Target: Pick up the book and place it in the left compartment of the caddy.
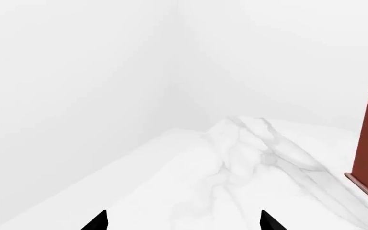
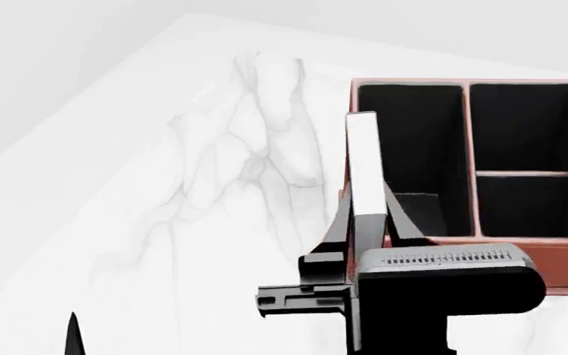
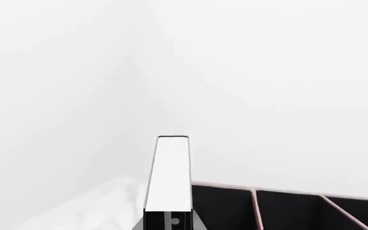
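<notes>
White marble surface [image 2: 166, 222], white walls. Right gripper [image 2: 363, 222] jaws clamped on small black book [image 2: 363, 163], upright, page edge showing, long axis vertical, poised beside left compartment [image 2: 413, 148] of reddish-brown leather-look caddy [image 2: 521, 259]. Left gripper [image 1: 182, 221] jaws apart, empty.

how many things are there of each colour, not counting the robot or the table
Black cover, white page edges: 1, the small thin book, held upright in the right gripper.
Reddish-brown: 1, the large leather-look caddy with black-lined slots.
Total: 2.
</notes>
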Robot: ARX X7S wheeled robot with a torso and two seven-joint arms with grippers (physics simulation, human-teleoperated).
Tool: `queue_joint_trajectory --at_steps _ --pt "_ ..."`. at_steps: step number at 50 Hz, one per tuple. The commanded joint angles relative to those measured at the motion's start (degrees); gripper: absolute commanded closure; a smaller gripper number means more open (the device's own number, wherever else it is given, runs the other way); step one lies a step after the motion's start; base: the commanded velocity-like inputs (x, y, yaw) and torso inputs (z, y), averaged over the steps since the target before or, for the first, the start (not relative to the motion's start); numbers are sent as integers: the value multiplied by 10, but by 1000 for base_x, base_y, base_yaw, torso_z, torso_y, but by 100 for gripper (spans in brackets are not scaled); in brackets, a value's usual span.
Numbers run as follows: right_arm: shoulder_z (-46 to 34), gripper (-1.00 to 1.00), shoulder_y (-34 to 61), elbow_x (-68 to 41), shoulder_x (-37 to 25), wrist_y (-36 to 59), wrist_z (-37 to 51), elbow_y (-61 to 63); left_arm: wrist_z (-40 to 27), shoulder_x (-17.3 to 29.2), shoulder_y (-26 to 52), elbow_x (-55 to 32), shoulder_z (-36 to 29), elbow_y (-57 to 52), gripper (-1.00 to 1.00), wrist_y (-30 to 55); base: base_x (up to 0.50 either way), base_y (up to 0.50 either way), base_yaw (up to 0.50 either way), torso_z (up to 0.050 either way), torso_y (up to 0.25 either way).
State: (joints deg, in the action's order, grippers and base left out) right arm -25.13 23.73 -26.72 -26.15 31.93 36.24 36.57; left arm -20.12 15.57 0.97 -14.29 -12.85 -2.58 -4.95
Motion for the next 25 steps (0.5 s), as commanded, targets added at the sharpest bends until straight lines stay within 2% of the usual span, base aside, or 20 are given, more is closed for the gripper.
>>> queue_joint_trajectory --at_steps 1,16,25 --pt "29 100 77 -29 -4 73 -31 6 -3 2 1 -3 -1 -3 -100 3 0 0 0 0 0" --pt "46 100 126 -43 9 75 -54 -83 -6 4 2 -7 -3 -7 -100 6 0 0 0 0 1" --pt "54 100 121 -46 7 61 -57 -85 -8 5 2 -9 -3 -8 -100 6 0 0 0 0 2"
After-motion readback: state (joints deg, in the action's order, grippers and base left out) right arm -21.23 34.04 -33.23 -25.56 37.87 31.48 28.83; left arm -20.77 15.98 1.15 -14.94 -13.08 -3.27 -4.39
